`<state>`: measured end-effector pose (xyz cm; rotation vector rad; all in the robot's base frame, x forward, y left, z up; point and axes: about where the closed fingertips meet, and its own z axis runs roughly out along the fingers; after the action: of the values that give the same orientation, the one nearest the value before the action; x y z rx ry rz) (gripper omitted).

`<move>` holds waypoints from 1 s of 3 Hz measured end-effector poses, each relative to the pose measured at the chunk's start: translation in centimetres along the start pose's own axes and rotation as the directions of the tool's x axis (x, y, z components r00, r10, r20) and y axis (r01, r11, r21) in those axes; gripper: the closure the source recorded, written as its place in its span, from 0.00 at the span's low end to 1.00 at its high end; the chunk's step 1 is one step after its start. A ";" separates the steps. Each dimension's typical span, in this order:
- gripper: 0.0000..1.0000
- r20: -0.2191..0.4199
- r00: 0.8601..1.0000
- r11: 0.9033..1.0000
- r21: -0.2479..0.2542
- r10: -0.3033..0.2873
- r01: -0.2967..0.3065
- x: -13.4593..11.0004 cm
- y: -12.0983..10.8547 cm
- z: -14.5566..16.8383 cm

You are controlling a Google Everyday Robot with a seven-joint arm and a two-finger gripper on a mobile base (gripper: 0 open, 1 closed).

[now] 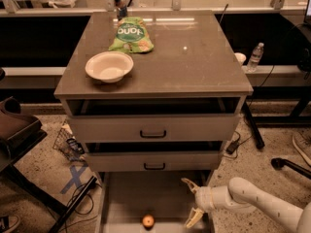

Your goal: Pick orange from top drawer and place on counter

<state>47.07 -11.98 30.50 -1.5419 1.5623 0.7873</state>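
hand (pixel 190 201) over bottom drawer (pixel 131 198), right side | bare floor between hand and orange (pixel 148 221)

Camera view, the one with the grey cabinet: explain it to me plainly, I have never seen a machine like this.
The single camera looks down at a grey drawer cabinet from the front. The white jointed thing at lower right is the robot's arm. At its end is the gripper, two yellowish fingers spread open and holding nothing. It hangs at the right side of the pulled-out bottom drawer, where a small orange lies to its left, untouched. On the counter sit a white bowl and a green snack bag.
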 end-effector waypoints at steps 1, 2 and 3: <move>0.00 0.017 1.000 1.000 -0.008 0.007 -0.007 0.9 -0.1 2.5; 0.00 0.068 0.998 1.000 -0.009 0.017 -0.016 2.4 -0.5 6.5; 0.00 0.092 0.995 0.999 -0.024 0.030 -0.028 4.0 -0.8 9.8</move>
<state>49.10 -5.61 22.21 -1.4808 1.5166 0.8826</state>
